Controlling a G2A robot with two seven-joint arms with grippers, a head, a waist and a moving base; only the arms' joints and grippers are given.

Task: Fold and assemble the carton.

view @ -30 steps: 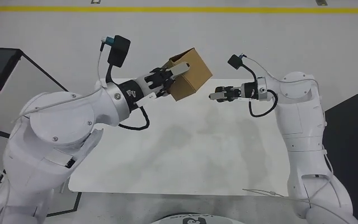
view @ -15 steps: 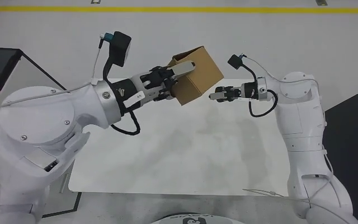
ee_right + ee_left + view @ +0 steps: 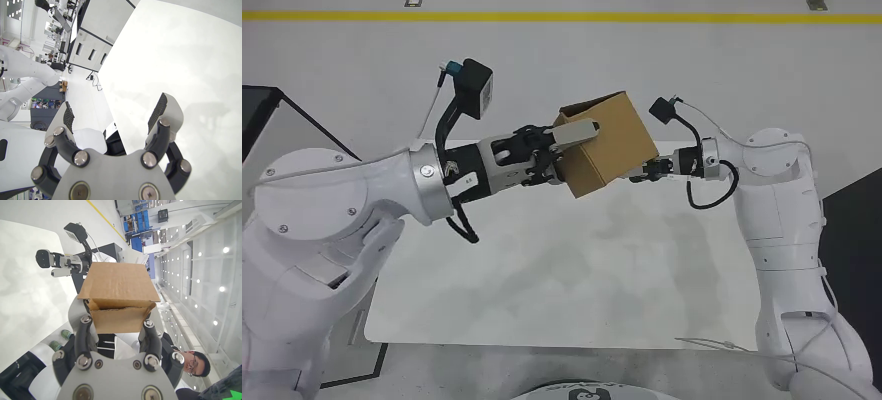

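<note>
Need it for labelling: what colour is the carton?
The carton is plain brown, clearest in left wrist view.

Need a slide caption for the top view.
Left hand holds the cardboard carton aloft, close to the open right hand.

No legible text, labels, numbers, signs on carton (image 3: 604, 140) or table (image 3: 572, 270).

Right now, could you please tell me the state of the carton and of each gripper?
carton: held tilted above the table, box-shaped, flaps at the gripped end folded in but not flush.
left gripper: shut on the carton.
right gripper: open, empty, close beside the carton.
</note>
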